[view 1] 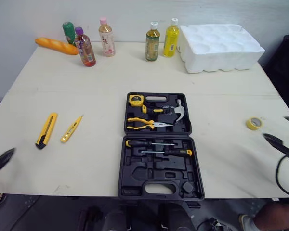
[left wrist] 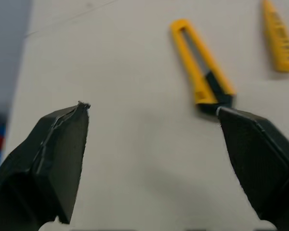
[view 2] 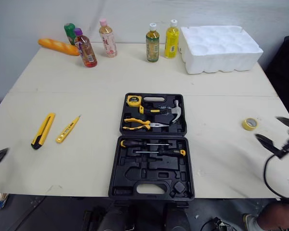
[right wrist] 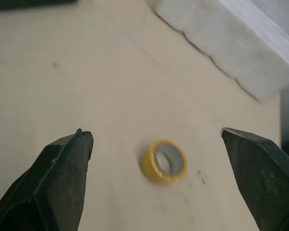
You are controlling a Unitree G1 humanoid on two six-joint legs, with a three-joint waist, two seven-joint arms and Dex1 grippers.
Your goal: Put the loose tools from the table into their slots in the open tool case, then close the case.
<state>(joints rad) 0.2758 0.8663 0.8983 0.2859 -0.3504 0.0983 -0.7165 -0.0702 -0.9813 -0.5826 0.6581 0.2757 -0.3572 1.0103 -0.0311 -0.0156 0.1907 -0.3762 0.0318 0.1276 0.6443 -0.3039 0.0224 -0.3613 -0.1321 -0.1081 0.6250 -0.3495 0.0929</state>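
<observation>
Here, the open tool case point(view 1: 154, 169) lies flat near the front middle of the table point(view 1: 86, 82). Its far half holds a tape measure point(view 1: 136, 100), a hammer point(view 1: 176, 110) and pliers point(view 1: 144, 125). 2 screwdrivers point(view 1: 151, 143) lie across the far end of its near half, and the other recesses there are bare.

3 loose tools lie on the tabletop. A yellow utility knife point(view 1: 46, 130) and a yellow tester pen point(view 1: 71, 129) lie side by side, apart from each other, left of the case. A yellow tape roll point(view 1: 254, 123) lies flat to the case's right.

The left gripper point(left wrist: 152, 109) hangs at the table's front-left corner with its fingers spread wide and nothing between them. The knife lies ahead of it, farther in on the table, not touched. In the left wrist view the knife's black end appears just beside one fingertip point(left wrist: 231, 120).

The right gripper point(right wrist: 154, 131) is over the table's right edge, also spread wide and empty. The tape roll lies near it, on the case side, lined up with the gap between the fingers.

Bottles point(view 1: 106, 38), a bread loaf point(view 1: 56, 45) and a white foam tray point(view 1: 219, 45) line the far edge.
</observation>
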